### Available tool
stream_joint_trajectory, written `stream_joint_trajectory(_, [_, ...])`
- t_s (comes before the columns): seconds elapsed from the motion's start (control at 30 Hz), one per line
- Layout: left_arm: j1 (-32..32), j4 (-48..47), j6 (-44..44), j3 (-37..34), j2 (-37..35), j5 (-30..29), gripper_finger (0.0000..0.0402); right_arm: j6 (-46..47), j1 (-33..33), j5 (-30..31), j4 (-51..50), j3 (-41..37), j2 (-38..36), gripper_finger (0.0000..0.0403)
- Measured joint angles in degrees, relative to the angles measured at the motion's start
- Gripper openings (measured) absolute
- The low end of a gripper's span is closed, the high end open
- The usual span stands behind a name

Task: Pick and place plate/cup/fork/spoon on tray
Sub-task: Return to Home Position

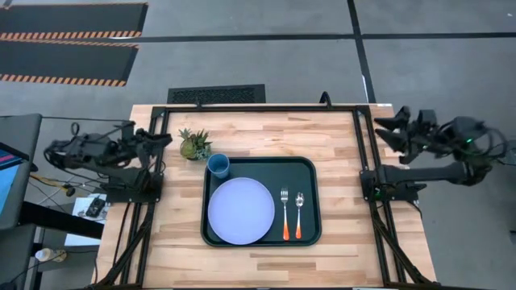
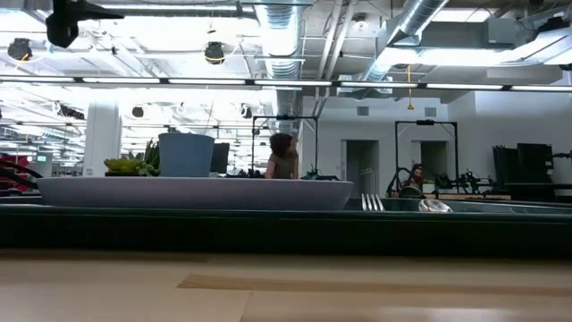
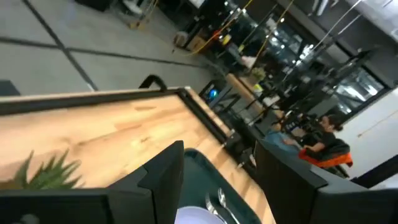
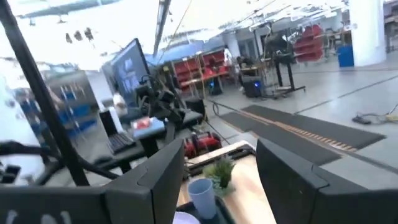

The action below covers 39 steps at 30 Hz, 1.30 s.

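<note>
High view: I see my left gripper (image 1: pixel 165 141) still moving, off to the side, fingers apart. The cup (image 1: pixel 218 165), plate (image 1: pixel 241 210), fork (image 1: pixel 285 214) and spoon (image 1: pixel 299 214) all sit on the tray (image 1: pixel 310 173). My right gripper (image 1: pixel 385 128) is moving too, fingers apart. I think the job is done.

Grey concrete floor (image 1: pixel 266 48), black hazard-striped mats (image 1: pixel 68 40) upper left; exposed ceiling ducts (image 2: pixel 295 36) above a wooden worktop (image 1: pixel 339 137).

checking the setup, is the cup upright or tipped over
Upright. The cup shows a round open mouth from above in the tray's back left corner, and the low view shows it standing with straight walls behind the plate.
</note>
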Motion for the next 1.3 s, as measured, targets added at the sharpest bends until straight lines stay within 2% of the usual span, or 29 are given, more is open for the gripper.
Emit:
stream_joint_trajectory(0.17, [0.0, 1.1, 1.9, -5.6, -4.6, -1.8, 0.0183, 3.0, 0.0, 1.8, 10.6, -14.4, -11.7, 0.0224])
stream_joint_trajectory(0.23, [0.0, 4.6, 3.5, -9.9, -6.5, -1.2, 0.0183, 3.6, 0.0, 1.9, 15.9, -18.8, -13.3, 0.0224])
stream_joint_trajectory(0.33, [0.0, 13.5, 8.3, -17.4, -10.3, 4.3, 0.0183, 4.0, 0.0, 2.0, 14.9, -20.8, -12.7, 0.0224])
stream_joint_trajectory(0.4, [0.0, 21.5, 12.5, -22.2, -13.5, 8.4, 0.0183, 4.0, -0.1, 1.5, 20.0, -22.4, -11.0, 0.0224])
stream_joint_trajectory(0.47, [0.0, 29.5, 17.1, -26.4, -13.9, 12.8, 0.0183, 4.1, 0.1, -1.3, 19.6, -25.0, -11.2, 0.0224])
stream_joint_trajectory(0.63, [-0.1, 40.1, 22.6, -33.6, -14.0, 20.6, 0.0183, 5.8, -0.1, -1.2, 27.8, -33.3, -13.4, 0.0224])
stream_joint_trajectory(0.87, [0.0, 43.6, 22.7, -38.7, -13.9, 29.4, 0.0183, 6.3, -0.1, -1.6, 42.8, -47.1, -13.3, 0.0224])
stream_joint_trajectory(1.0, [0.0, 43.9, 25.8, -40.4, -14.0, 30.0, 0.0183, 2.3, 0.0, -4.6, 52.5, -53.5, -13.3, 0.0224])
stream_joint_trajectory(1.17, [0.1, 40.7, 27.9, -42.0, -13.7, 30.5, 0.0183, -3.4, -0.2, -3.7, 51.1, -53.4, -12.8, 0.0224])
stream_joint_trajectory(1.3, [0.3, 41.1, 29.8, -42.0, -13.8, 30.7, 0.0183, -4.2, -1.0, -0.9, 47.8, -53.4, -12.8, 0.0224])
